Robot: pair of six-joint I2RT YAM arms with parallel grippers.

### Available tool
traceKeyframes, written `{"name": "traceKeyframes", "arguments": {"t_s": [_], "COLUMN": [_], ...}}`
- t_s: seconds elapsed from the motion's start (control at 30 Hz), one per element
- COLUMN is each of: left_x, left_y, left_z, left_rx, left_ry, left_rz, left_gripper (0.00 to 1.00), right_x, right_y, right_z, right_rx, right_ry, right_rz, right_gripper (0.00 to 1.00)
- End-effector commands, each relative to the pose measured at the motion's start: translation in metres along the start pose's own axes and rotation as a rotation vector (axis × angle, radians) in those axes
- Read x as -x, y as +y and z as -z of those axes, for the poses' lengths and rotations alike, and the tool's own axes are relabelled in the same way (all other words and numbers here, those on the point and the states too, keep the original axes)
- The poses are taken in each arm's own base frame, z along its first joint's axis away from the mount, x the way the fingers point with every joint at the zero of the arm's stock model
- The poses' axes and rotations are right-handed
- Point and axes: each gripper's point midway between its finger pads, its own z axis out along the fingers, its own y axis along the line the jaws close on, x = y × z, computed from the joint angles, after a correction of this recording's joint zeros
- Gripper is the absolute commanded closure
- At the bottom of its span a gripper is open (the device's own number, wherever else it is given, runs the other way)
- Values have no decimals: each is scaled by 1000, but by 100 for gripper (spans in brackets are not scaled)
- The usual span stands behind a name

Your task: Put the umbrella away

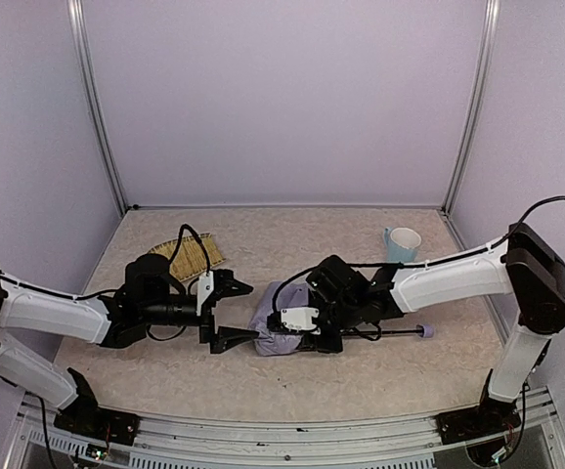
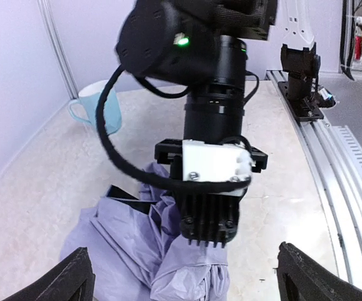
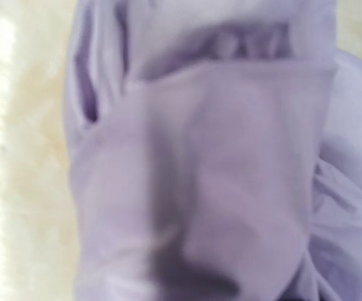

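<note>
The umbrella (image 1: 267, 328) is lying on the counter (image 1: 361, 381) right in the middle, between my two arms. Its lavender fabric is bunched up in a loose heap at the left end. The thin black shaft (image 1: 397, 333) runs out to the right, with the little handle (image 1: 426, 331) at its far tip. My right gripper (image 1: 284, 335) is pressed straight into that heap. Its wrist camera gives me nothing but blurred lavender cloth, and the fingers are mostly closed, but I cannot tell whether they have hold of the fabric. My left gripper (image 1: 251, 312) is just left of the bundle with its jaws spread wide, holding nothing, the lower finger right at the edge of the cloth. Further out, a light blue mug (image 1: 401, 243) stands upright near the back right corner. A woven straw tray (image 1: 190, 256) sits at the back left, partly hidden behind my left arm.
</note>
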Motion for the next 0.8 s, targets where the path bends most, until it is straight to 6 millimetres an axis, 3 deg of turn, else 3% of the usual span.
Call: {"name": "traceKeyframes", "arguments": {"t_s": [0.0,0.13,0.2,0.3,0.57,0.77], "left_x": [12,-5,-16,-38,-72,-100], "left_y": [1,-15,-19,-29,-44,-61], "left_z": [3,-1,-11,-28,-54,-65], "left_rx": [112,116,108,57,-81,-211], "left_ry": [-16,78,163,290,429,526], "left_rz": [-209,-309,-368,-402,-392,-260], "left_gripper": [1,7,15,16,3,1], "right_x": [-59,-63,-73,-77,-90,-87], "right_y": [83,94,93,93,88,62], "right_z": [12,21,15,6,-16,-25], "right_rx": [528,747,745,761,749,653], "right_ry": [221,215,257,286,337,293], "right_rz": [-294,-501,-538,-553,-555,-565], "right_gripper": [92,86,87,87,88,87]}}
